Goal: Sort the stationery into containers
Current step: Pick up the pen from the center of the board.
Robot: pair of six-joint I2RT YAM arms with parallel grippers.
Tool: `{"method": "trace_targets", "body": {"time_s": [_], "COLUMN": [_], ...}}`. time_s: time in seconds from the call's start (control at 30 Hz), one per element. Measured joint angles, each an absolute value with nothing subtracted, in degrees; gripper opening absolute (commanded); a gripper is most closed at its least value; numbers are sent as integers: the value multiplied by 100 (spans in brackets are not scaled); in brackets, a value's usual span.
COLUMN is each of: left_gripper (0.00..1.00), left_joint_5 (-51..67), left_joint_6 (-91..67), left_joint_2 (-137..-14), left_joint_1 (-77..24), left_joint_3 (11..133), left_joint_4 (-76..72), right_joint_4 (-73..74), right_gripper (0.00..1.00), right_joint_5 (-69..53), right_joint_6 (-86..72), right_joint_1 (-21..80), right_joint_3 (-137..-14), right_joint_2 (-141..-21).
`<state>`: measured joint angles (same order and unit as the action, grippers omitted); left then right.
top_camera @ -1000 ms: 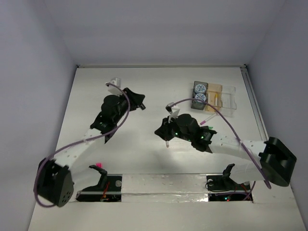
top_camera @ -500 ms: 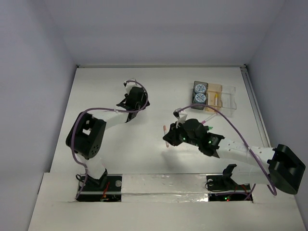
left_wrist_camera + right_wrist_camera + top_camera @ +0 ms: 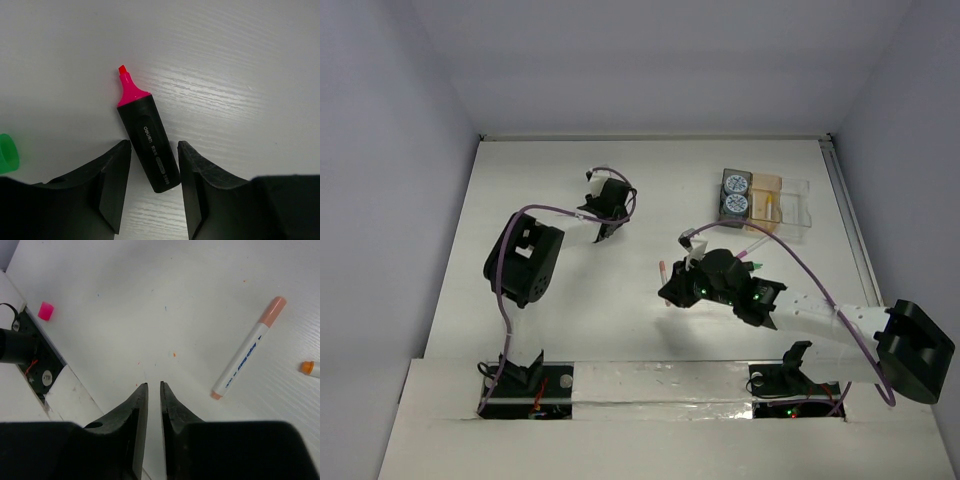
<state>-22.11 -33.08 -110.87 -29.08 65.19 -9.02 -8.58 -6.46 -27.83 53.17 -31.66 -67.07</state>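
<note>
Left gripper (image 3: 154, 146) stands open, one finger on each side of an uncapped black highlighter (image 3: 142, 120) lying on the table (image 3: 570, 310), its pink tip toward 11 o'clock; whether the fingers touch it I cannot tell; a green cap (image 3: 6, 153) shows at 9 o'clock, cut by the frame edge; right gripper (image 3: 154, 386) is empty, jaws a narrow slit apart; a pink-white pen (image 3: 247, 349) lies at its 2 o'clock, an orange tip (image 3: 310, 368) at 3, a pink cap (image 3: 46, 310) at 10; trays (image 3: 790, 205) sit at the table's 1 o'clock, two rolls (image 3: 734, 195) in the dark one
</note>
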Motion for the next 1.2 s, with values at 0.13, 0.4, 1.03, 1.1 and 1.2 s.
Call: {"method": "trace_targets", "body": {"time_s": [0.13, 0.4, 1.03, 1.1, 1.2], "left_gripper": [24, 0, 0, 0, 0], "left_joint_5": [-2287, -2115, 314, 427, 504], "left_joint_6": [-3277, -3251, -2998, -2947, -2877], "left_joint_2": [-11166, -11153, -7546, -7419, -7269], "left_joint_1": [-2880, -2773, -3210, -3400, -3583], "left_joint_3": [6530, 6364, 3138, 2952, 2829], "left_joint_4": [-919, -1295, -3673, -3745, -3760], "right_joint_4": [-849, -786, -1308, -1472, -1614], "right_gripper": [27, 45, 78, 79, 79], "right_joint_5": [-642, -521, -556, -720, -897], "right_joint_6": [-2781, -2814, -3428, -3465, -3522], "right_joint_1": [5317, 5258, 4139, 4128, 4128], "right_joint_3": [-3166, -3166, -4252, -4552, -4810], "right_joint_2": [-6635, -6237, -7074, -7478, -7802]}}
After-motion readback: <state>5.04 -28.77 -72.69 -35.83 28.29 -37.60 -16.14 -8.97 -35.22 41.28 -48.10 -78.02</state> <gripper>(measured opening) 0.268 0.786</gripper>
